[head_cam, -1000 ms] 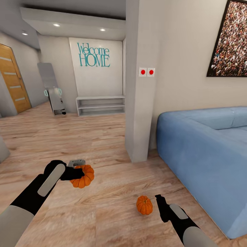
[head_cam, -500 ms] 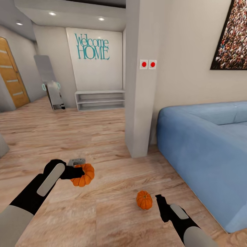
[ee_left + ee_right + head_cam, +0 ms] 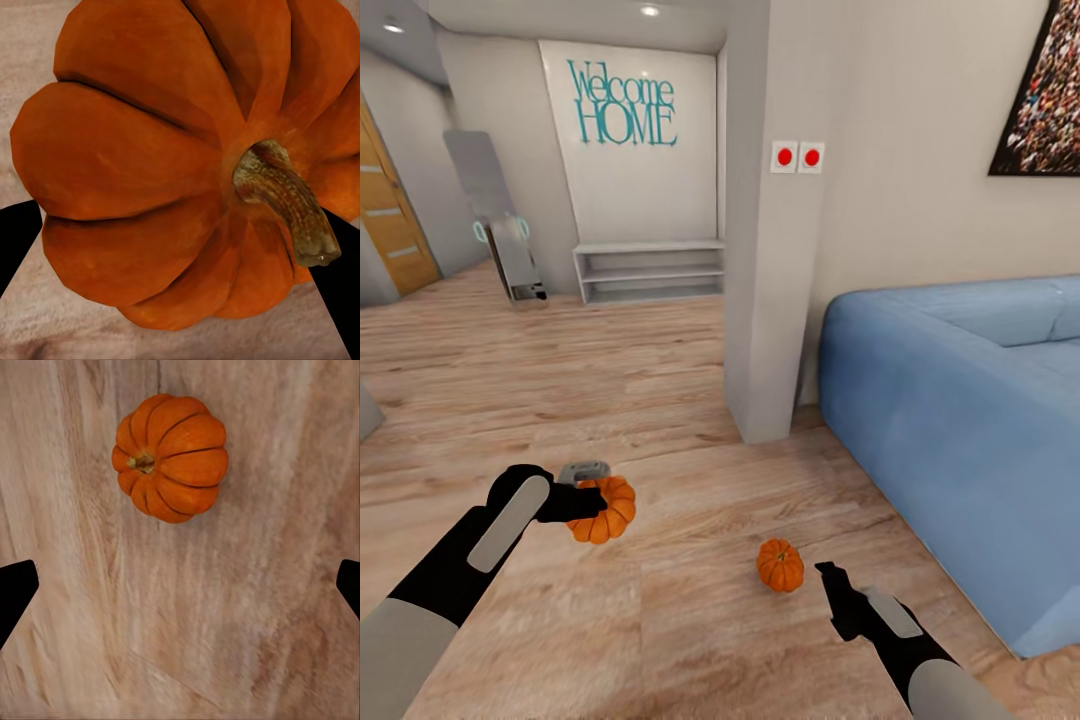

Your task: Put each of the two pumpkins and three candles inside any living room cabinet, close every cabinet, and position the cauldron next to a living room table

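The left pincer [image 3: 588,497] is closed around one pumpkin [image 3: 605,511], holding it up above the wooden floor [image 3: 660,620] at the left of the head view. In the left wrist view that held pumpkin [image 3: 165,157] sits pressed between two black fingertips [image 3: 16,236], its brown stem [image 3: 289,202] twisting off to one side.

The second pumpkin [image 3: 780,565] lies on the floor, stem up, just ahead of the right pincer [image 3: 828,578] — close, but not touching. From the right wrist view this pumpkin [image 3: 169,457] rests on bare boards ahead of the fingers, and the two black fingertips [image 3: 15,589] stand far apart at the picture's edges, so the right pincer is wide open with nothing in it.

A blue sofa [image 3: 960,420] fills the right of the head view, well apart from the loose pumpkin. Beside the sofa's near end stands a white pillar [image 3: 765,250] carrying two red buttons [image 3: 797,157]. A dark-framed picture [image 3: 1045,100] hangs on the wall above the sofa.

Farther back, past the pillar, a wall bears teal lettering — "Welcome HOME" [image 3: 623,102] — above a low white shelf [image 3: 648,272]. To the left of the shelf a grey panel [image 3: 495,215] leans against the wall, and a wooden door [image 3: 390,215] shows at the far left edge.
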You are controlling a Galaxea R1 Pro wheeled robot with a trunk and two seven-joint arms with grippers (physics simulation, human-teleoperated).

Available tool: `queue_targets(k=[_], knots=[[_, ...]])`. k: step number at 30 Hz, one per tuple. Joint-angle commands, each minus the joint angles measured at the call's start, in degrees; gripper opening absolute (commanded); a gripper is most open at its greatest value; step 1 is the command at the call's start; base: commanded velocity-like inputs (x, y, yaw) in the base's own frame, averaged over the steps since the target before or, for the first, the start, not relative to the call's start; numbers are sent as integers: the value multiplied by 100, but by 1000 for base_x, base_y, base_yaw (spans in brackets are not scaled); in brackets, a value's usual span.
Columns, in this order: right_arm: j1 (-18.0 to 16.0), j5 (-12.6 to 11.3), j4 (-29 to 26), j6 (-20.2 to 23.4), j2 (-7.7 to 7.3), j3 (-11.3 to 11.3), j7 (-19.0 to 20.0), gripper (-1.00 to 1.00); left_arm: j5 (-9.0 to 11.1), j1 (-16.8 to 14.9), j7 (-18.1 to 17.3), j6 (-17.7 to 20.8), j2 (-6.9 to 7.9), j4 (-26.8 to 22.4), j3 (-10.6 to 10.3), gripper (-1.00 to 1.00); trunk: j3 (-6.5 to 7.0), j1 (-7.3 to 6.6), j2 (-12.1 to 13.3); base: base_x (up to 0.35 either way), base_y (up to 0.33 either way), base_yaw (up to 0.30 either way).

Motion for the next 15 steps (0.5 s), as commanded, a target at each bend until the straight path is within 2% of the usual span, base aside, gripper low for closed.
queue_targets(k=[1, 15], knots=[[0, -41, -18, 31, 1, -17, 17, 100, 52, -6, 64, 2, 7, -9, -14, -100, -28, 1, -4, 0, 0, 0], [0, -20, -39, 202, -4, -11, 138, 100, 52, -6, 64, 2, 8, -156, -23, -100, -338, 37, -23, 0, 0, 0]])
